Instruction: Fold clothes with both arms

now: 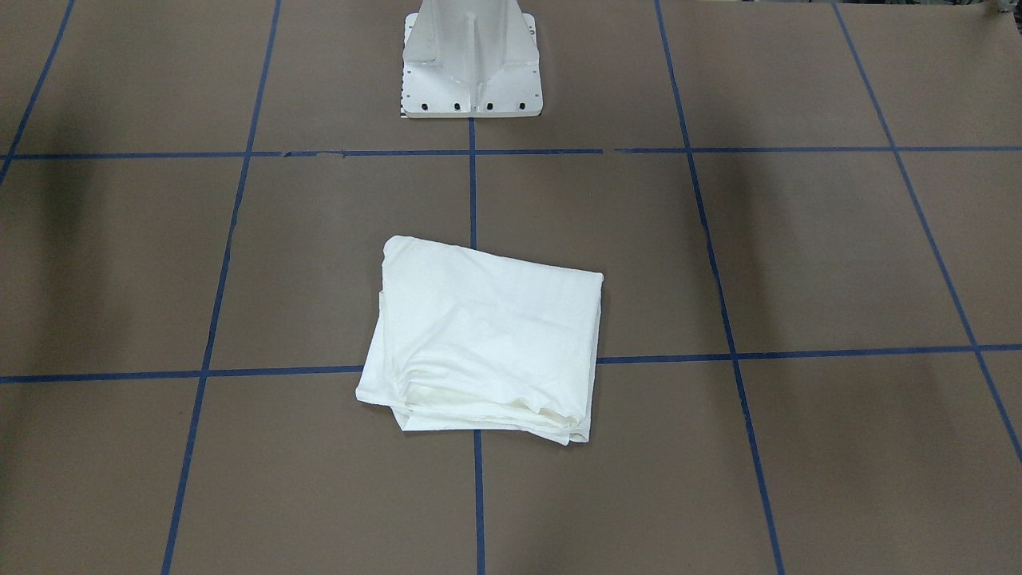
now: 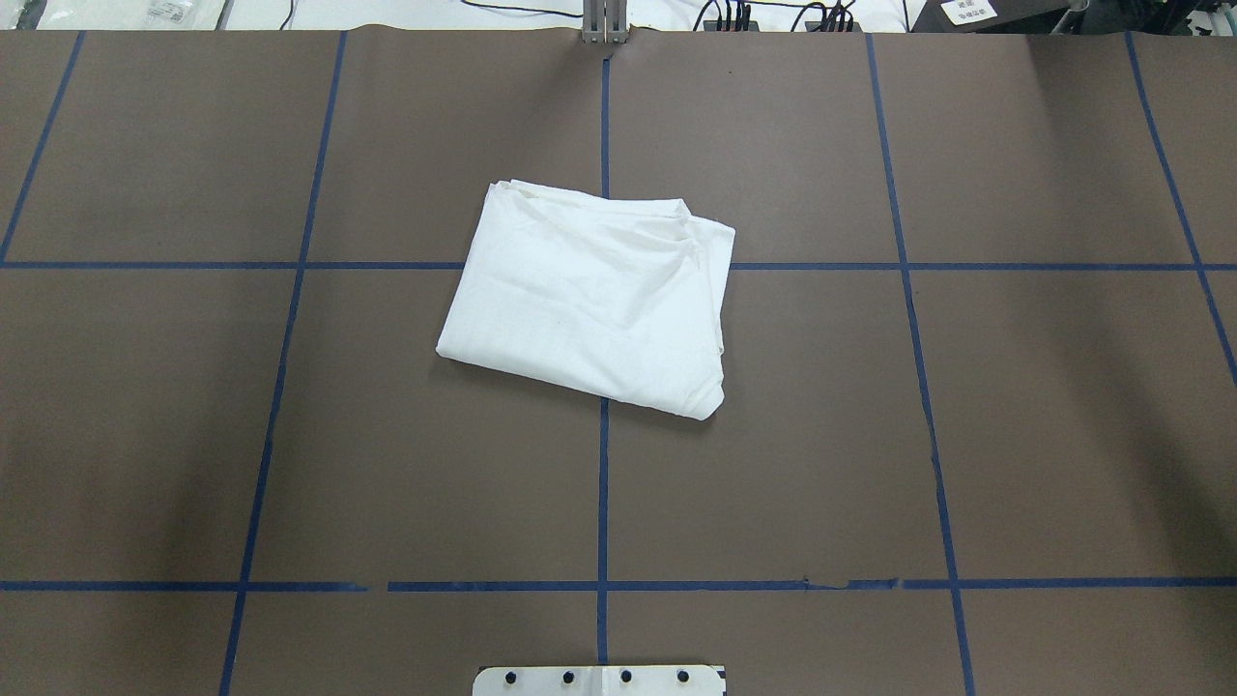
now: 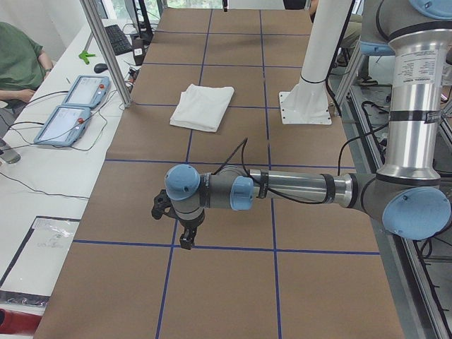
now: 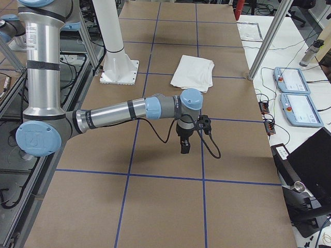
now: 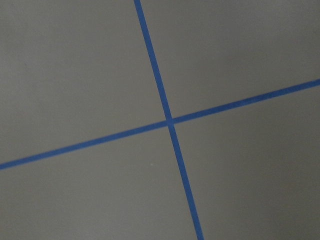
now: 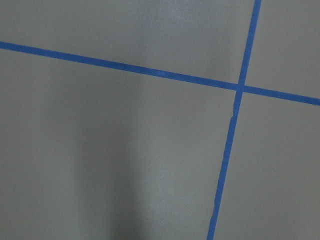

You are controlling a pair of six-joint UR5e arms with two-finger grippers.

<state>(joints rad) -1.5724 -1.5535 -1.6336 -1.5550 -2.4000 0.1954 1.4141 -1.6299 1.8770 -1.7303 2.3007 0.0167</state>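
Front-facing view: the table (image 1: pixel 798 255) is covered in brown paper and divided into squares by blue tape (image 1: pixel 473 200). The pedestal (image 1: pixel 471 80) stands at the far edge. The shirt (image 1: pixel 487 339) lies in the centre, over a tape crossing, folded into a compact flat packet. Its stacked loose edges face the operators' side and its smooth fold faces the pedestal. No print or collar shows. I judge the folding complete, or nearly so.

Overhead view: the packet's long axis runs across the table, from my left to my right. It is turned slightly off the grid, so its right end sits a little nearer my base. Neither arm enters this view.

Left side view: my left arm reaches out low and level over the table end. The left gripper (image 3: pixel 185 240) points down above bare paper, well apart from the shirt. I cannot tell here whether its fingers are apart or together. Two pendants (image 3: pixel 78 102) lie on a side bench.

Right side view: my right arm mirrors this at the opposite end, with the right gripper (image 4: pixel 184 146) pointing down and holding nothing that I can see. I cannot tell its finger state either. I judge both arms held outward, still moving, to keep the shirt unobstructed.

Left wrist view: only paper and two crossing tape lines, with no fingers in frame.

Right wrist view: the same, with a soft shadow on the paper.
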